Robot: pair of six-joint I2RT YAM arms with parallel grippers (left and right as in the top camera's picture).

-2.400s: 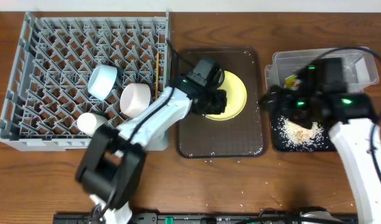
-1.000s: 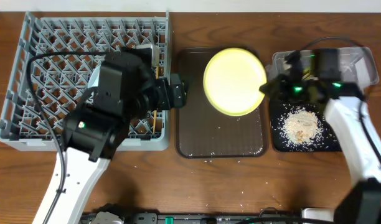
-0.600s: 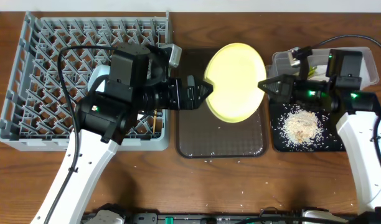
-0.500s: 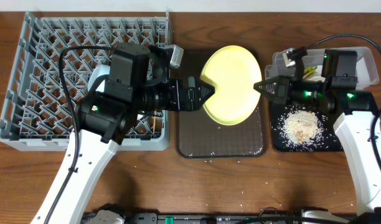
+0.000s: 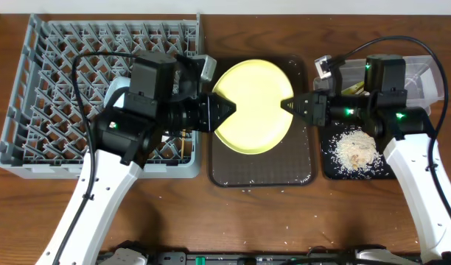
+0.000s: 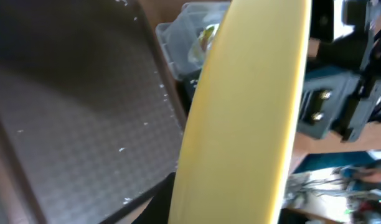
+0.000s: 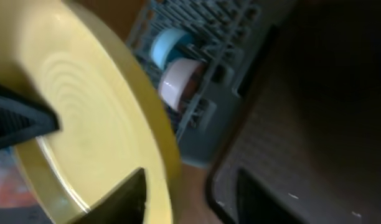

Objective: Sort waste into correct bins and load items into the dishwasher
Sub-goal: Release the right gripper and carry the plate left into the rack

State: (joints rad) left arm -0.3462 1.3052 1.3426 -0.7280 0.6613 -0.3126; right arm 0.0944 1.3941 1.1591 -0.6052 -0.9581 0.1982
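**Wooden table (image 5: 284,221): plate (image 5: 251,107) hangs between two arms**

Above the brown tray (image 5: 262,169), the left gripper (image 5: 227,112) clamps the plate's left rim. The right gripper (image 5: 288,109) meets the opposite rim, though whether it grips cannot be told. Rice (image 5: 356,149) lies heaped in the black tray (image 5: 323,173), a wrapper (image 5: 352,89) in the tub (image 5: 424,77) behind it. A blue bowl (image 7: 167,43) and a white bowl (image 7: 178,86) sit in the rack (image 5: 56,81).

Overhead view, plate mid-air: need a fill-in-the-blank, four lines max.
The left gripper is shut on the ___ plate.
The plate hangs over the dark ___ tray.
The rice pile lies in the glossy ___ bin.
The grey rack holds a light-___ bowl.
Missing: yellow; brown; black; blue.
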